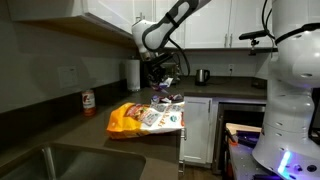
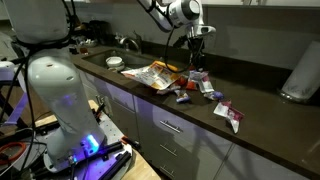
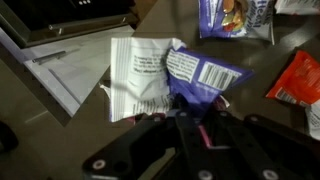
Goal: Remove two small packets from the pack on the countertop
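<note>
Small packet (image 3: 160,80), whitish-purple, is clenched in the jaws above the bench (image 2: 270,125), clear of the pack (image 1: 145,118) lying on its side. Other packets (image 2: 207,88) already lie out. Next: lower, release beside them.

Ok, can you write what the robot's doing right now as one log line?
gripper: shut on small packet | small packet: held above countertop | pack: lying on countertop | other packets: loose on countertop
</note>
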Robot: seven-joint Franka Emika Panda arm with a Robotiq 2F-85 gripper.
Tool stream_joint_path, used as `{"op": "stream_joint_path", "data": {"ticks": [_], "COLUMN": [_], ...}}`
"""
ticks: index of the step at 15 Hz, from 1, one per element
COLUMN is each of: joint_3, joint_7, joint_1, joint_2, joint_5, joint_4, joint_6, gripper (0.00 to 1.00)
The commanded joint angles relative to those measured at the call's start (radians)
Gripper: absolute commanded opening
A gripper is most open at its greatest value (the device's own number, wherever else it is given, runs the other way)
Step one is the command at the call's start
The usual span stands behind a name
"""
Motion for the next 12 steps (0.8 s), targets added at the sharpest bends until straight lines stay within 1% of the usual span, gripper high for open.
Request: {"op": "stream_joint_path", "data": {"ticks": [1,7,11,12], "joint_3": [-0.024,-0.052,-0.057,-0.057], "joint_7": [0.125,0.287,0.36,0.374], "joint_1": [0.013,0.014,0.012,0.012], "joint_2": [0.04,0.062,0.078,0.08], "joint_5": [-0.008,-0.037,-0.022,-0.019], "joint_4": [0.049,0.056,0.063,0.063], "joint_6": [-0.057,-0.058,-0.074,-0.077], "gripper": [0.09,0.09,0.09,0.42]}}
